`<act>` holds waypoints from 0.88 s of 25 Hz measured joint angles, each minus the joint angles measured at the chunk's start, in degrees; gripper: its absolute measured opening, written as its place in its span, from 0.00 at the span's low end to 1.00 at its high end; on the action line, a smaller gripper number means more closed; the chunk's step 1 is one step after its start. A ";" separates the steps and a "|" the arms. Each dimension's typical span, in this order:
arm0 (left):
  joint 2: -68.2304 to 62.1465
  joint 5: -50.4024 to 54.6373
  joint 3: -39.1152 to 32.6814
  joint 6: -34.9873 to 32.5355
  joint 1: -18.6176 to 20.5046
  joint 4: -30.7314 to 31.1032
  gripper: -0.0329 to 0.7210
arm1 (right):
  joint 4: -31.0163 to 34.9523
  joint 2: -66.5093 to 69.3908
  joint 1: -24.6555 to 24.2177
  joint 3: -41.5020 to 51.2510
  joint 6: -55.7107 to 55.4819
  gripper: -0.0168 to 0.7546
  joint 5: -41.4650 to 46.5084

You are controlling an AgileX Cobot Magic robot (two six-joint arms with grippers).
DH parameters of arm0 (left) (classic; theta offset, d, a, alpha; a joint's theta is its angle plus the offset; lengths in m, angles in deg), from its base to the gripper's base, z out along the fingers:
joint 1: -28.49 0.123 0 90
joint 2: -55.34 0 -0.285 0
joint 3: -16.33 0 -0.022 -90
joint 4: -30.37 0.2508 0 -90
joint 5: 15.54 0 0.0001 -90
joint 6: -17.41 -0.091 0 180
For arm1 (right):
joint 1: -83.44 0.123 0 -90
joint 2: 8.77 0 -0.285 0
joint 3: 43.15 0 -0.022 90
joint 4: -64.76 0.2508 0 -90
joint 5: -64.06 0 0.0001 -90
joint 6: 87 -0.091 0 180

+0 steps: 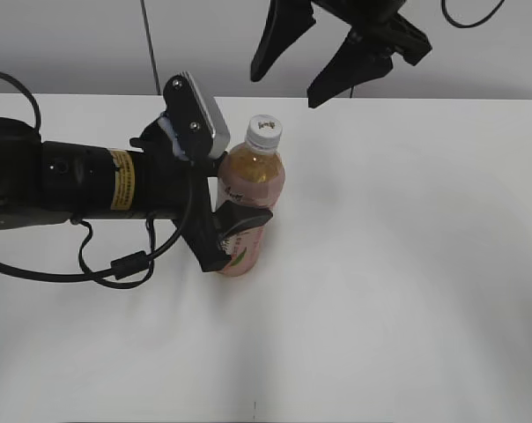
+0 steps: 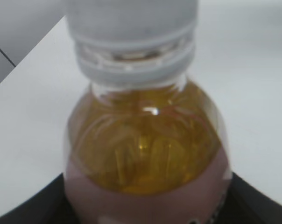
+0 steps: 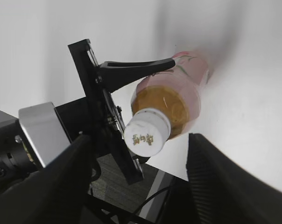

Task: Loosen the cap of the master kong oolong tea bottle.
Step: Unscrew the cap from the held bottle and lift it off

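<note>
The master kong oolong tea bottle (image 1: 253, 181) stands upright on the white table, with amber tea and a pink label. Its white cap (image 1: 265, 130) sits on the neck, with a small mark on top. My left gripper (image 1: 240, 231) is shut on the bottle's labelled body from the left. In the left wrist view the bottle (image 2: 145, 149) and cap (image 2: 131, 37) fill the frame between the left gripper's fingers (image 2: 145, 215). My right gripper (image 1: 284, 91) is open and empty, hanging above and behind the bottle. In the right wrist view the cap (image 3: 147, 132) lies between the right gripper's spread fingers (image 3: 141, 182), apart from both.
The white table (image 1: 407, 264) extends around the bottle. The left arm's black body and cable (image 1: 116, 264) lie across the table's left side. A grey wall stands behind the table's far edge.
</note>
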 joint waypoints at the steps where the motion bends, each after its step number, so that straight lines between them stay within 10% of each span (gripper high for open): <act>1: 0.00 0.00 0.00 0.00 0.00 0.00 0.62 | 0.06 0.24 0.12 0.00 -0.62 0.65 0.00; 22: 0.00 -0.19 0.00 -0.14 0.00 0.16 0.62 | 1.04 6.58 0.78 0.00 -3.61 0.60 0.17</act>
